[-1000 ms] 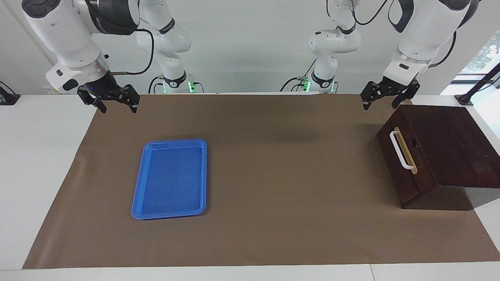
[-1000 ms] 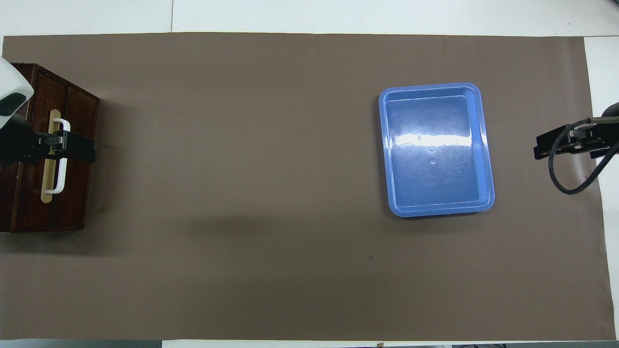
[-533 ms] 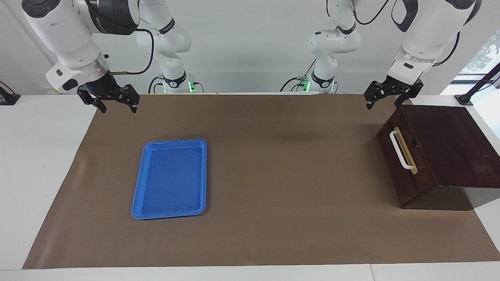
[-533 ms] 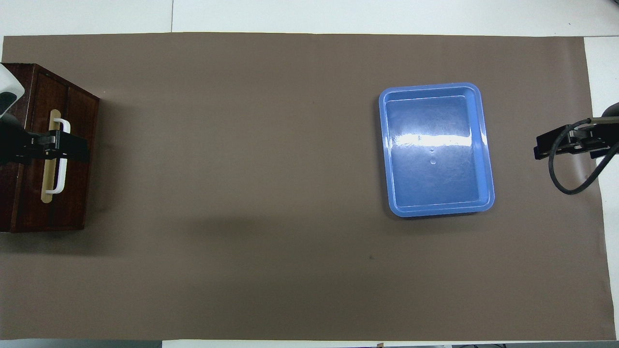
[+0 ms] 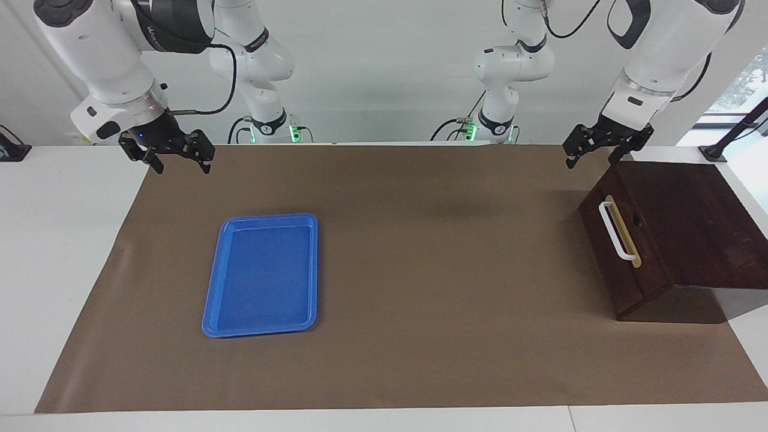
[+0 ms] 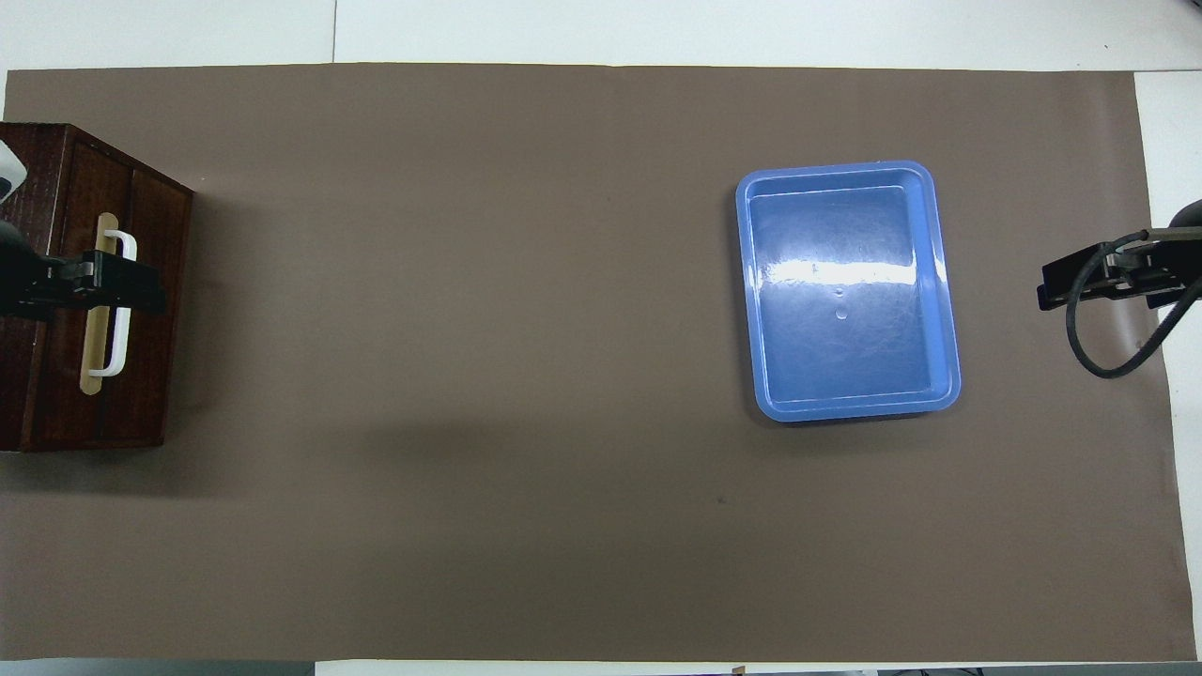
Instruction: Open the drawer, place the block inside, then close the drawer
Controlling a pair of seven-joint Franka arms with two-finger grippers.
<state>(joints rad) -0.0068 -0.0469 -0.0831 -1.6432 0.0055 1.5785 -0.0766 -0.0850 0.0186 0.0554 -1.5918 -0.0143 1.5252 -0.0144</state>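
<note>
In the facing view the drawer (image 5: 624,240) sits shut in its dark wooden box (image 5: 690,228) at the left arm's end of the table, its face and white bar handle (image 5: 615,231) turned toward the table's middle, which leaves the handle free to be reached from that side. The left gripper (image 5: 594,153) hangs in the air above the middle of the box's handle side, fingers spread apart and holding nothing, clear of the handle; that looks like a waiting height rather than a grasp. The blue tray (image 5: 261,324) lies flat on the brown mat (image 5: 420,270), well apart from the box toward the right arm's end, and it is empty. The right gripper (image 5: 177,161) waits, raised over the mat's side edge beside the tray, its fingers likewise released and empty. No yellow block shows anywhere in this view, so I cannot tell where it is; with the drawer closed, it may be inside or simply out of sight. In the overhead view the left gripper (image 6: 103,282) covers the middle of the handle (image 6: 117,305), an effect of its height, not contact. The tray (image 6: 930,282) again holds nothing, the right gripper (image 6: 1080,277) shows at the mat's edge beside it, and the block is missing here too.
</note>
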